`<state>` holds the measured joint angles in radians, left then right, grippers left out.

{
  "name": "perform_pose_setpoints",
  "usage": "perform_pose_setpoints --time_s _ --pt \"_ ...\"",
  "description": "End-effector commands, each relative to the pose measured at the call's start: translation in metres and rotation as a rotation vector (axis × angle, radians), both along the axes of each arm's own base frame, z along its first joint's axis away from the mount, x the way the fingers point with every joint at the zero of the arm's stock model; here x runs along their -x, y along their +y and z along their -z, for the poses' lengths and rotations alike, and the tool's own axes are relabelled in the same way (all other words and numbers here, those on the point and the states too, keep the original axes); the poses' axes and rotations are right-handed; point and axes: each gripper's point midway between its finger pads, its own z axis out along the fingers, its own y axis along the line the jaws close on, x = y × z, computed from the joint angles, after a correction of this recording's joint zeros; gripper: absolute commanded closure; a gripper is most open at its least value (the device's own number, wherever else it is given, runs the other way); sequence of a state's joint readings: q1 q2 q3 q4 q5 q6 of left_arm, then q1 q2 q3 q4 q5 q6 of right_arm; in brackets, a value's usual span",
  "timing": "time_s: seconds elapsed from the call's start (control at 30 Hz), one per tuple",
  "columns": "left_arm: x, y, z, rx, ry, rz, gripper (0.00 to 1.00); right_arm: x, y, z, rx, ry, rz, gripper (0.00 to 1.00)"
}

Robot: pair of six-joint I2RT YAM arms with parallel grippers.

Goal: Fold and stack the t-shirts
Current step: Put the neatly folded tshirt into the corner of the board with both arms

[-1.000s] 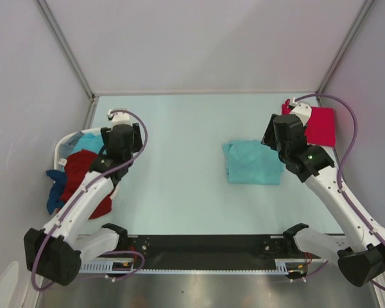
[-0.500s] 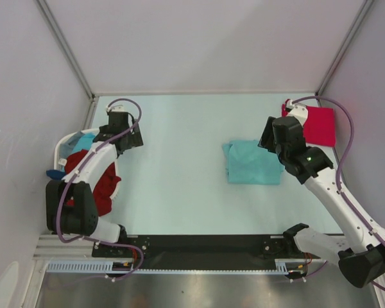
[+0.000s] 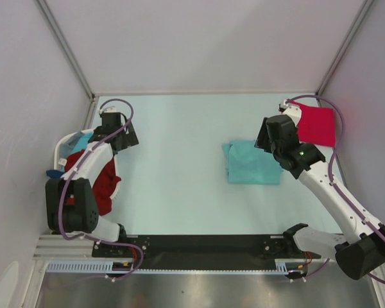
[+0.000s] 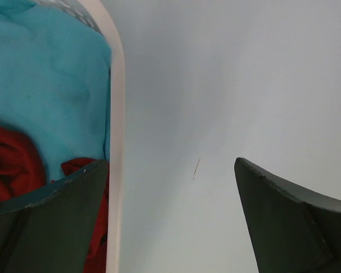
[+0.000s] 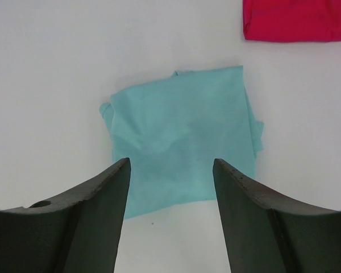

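The light teal t-shirt (image 3: 250,165) lies on the pale table (image 3: 179,160), right of centre, folded into a rough square with one edge a little crumpled. Beyond it, near the far right corner and apart from it, lies the pinkish-red t-shirt (image 3: 317,125), also folded flat. The right gripper (image 3: 264,138) hangs above the far right edge of the teal shirt. In its own wrist view the two dark fingers (image 5: 74,222) stand well apart with the teal cloth (image 5: 182,142) showing between them and nothing held; the red shirt (image 5: 290,20) sits at the top edge of that view. On the left side of the table stands a white laundry basket (image 3: 61,151) with more shirts heaped in it: a light blue one (image 3: 83,141) at the far end, a dark red one (image 3: 102,186) spilling over the near side, and a bit of blue one (image 3: 51,173) poking out on the left. The left gripper (image 3: 119,136) is over the far right rim of the basket, its jaws spread wide and empty. Its wrist view shows one finger (image 4: 45,216) over the light blue (image 4: 45,85) and dark red cloth (image 4: 11,170) inside the rim (image 4: 116,142) — the other over bare table.
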<state>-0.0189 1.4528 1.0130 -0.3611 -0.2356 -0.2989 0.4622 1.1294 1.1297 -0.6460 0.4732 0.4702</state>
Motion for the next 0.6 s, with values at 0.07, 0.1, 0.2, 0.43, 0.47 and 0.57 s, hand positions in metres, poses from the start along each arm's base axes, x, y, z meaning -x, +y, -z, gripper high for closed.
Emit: perform_pose_setpoints --time_s 0.07,0.1,0.2,0.43,0.47,0.57 --pt "-0.009 0.02 0.013 -0.008 0.036 -0.07 0.01 -0.004 -0.001 -0.014 -0.015 -0.049 0.023 0.35" --pt "-0.008 0.02 0.017 -0.006 0.044 -0.067 0.01 -0.005 -0.002 -0.015 -0.009 -0.053 0.027 0.35" --pt "-0.009 0.023 0.024 -0.015 0.064 -0.071 0.01 -0.005 -0.005 -0.016 0.002 -0.057 0.031 0.34" --pt "-0.009 0.028 0.026 -0.04 0.058 -0.085 0.0 -0.008 -0.006 -0.013 0.0 -0.053 0.033 0.33" --pt "-0.009 0.028 0.028 -0.043 0.063 -0.079 0.0 -0.009 -0.006 -0.012 0.0 -0.049 0.032 0.33" --pt "-0.009 0.029 0.028 -0.045 0.054 -0.081 0.01 -0.01 -0.004 -0.011 -0.003 -0.046 0.027 0.32"
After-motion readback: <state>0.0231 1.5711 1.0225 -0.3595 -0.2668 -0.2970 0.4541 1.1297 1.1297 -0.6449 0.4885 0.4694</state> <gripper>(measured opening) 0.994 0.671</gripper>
